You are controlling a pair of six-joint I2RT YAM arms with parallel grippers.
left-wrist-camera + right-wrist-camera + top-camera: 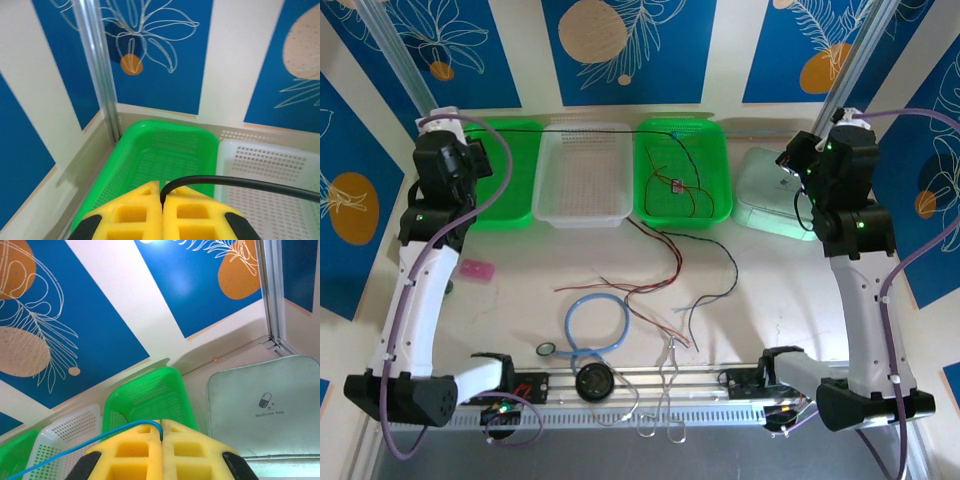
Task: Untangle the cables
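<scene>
A thin cable is stretched taut across the row of baskets, black (580, 130) on its left part and blue (75, 447) on its right. My left gripper (162, 186) is shut on the black end (240, 182) above the left green basket (150, 145). My right gripper (162, 424) is shut on the blue end, beside the right green basket (150, 395). More red and black cables (680, 185) lie tangled in the right green basket (715, 135), and others (670, 270) sprawl over the table's middle.
A white basket (583, 205) stands between the green ones, and a grey-green pouch (765, 195) lies at the back right. On the table are a light-blue tube loop (597, 322), a black disc (590, 382), a small ring (547, 350), a pink piece (477, 269) and pale wires (665, 400).
</scene>
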